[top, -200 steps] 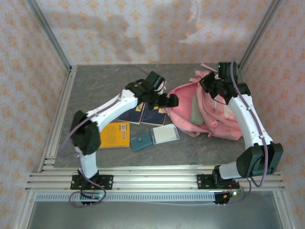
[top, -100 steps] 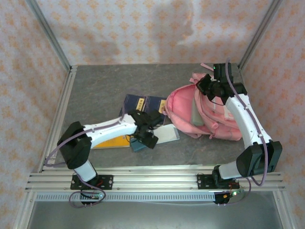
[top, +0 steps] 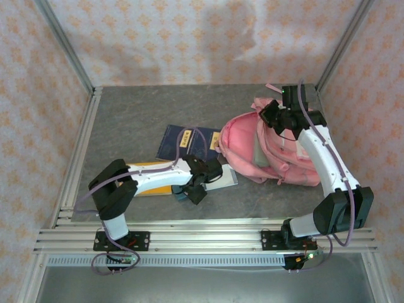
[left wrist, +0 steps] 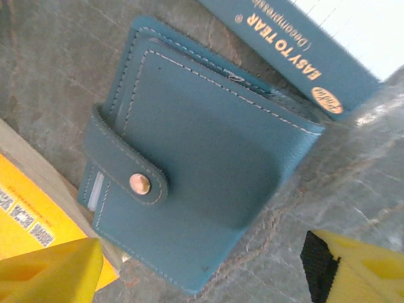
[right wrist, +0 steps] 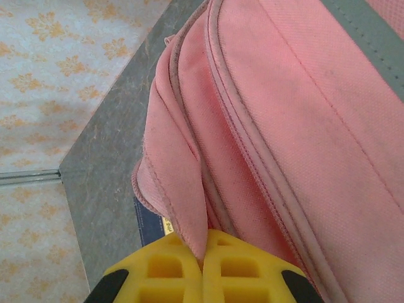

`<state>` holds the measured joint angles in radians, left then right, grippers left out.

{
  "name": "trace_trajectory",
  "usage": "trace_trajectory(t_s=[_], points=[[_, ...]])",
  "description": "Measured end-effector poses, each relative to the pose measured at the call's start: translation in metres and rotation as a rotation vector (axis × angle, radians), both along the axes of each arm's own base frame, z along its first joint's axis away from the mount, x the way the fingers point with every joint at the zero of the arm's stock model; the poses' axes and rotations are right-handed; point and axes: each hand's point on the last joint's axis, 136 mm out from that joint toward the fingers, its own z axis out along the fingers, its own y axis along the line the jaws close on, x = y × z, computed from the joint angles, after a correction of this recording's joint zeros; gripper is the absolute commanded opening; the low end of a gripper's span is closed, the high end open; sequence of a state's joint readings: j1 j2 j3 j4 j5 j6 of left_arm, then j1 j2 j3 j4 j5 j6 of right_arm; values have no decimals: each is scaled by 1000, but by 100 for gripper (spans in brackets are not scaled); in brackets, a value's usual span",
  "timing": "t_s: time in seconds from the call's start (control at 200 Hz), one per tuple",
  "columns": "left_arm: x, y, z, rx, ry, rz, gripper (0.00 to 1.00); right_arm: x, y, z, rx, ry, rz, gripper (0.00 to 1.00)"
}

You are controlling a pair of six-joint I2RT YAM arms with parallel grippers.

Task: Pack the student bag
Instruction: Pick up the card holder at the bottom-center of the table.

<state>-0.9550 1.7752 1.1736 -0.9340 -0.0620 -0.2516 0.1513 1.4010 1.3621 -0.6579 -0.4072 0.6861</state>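
Note:
The student bag (top: 278,158), pink and soft, lies at the right of the table with its mouth facing left. My right gripper (top: 273,115) is shut on the edge of the bag's opening; in the right wrist view the pink fabric (right wrist: 183,183) is pinched between the yellow fingers of the right gripper (right wrist: 203,243). My left gripper (top: 197,189) hangs low over a teal snap wallet (left wrist: 196,170). In the left wrist view the left gripper (left wrist: 202,278) is open, a yellow finger on each side of the wallet's near corner, neither touching it.
A teal-edged notepad (top: 221,178) lies just beyond the wallet, its spine (left wrist: 284,44) reading "EASY TO TEAR". A yellow book (top: 151,187) lies left of the wallet. Two navy booklets (top: 183,140) sit farther back, by the bag's mouth. Metal rails frame the table.
My left arm has swung from the bag's mouth toward the near side and dropped over the teal wallet, jaws narrowing slightly. The right gripper keeps its hold on the bag's edge.

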Motion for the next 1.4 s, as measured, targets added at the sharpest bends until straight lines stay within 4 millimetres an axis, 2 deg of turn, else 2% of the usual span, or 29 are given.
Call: trace_trajectory(t_s=[0.135, 0.385, 0.746, 0.891, 1.006, 1.081, 1.276, 1.401], points=[[-4, 5, -20, 33, 32, -15, 61, -3, 0, 3, 1, -7, 1, 0], [-6, -1, -22, 9, 47, -29, 39, -8, -1, 7, 3, -20, 1, 0], [0, -3, -17, 13, 31, -41, 24, -8, -1, 5, 6, -28, 2, 0], [5, -5, -9, 12, 11, -42, 18, -8, 0, 6, 8, -31, 3, 0], [9, -4, 2, 14, -7, -53, 6, -8, 0, 6, 8, -31, 3, 0], [13, -3, 8, 14, -19, -53, 2, -8, 0, 6, 7, -31, 4, 0], [20, 2, 18, 6, -34, -30, 0, -8, 0, 6, 7, -31, 4, 0], [28, 6, 34, -20, -60, -4, 0, -8, 0, 6, 7, -31, 4, 0]])
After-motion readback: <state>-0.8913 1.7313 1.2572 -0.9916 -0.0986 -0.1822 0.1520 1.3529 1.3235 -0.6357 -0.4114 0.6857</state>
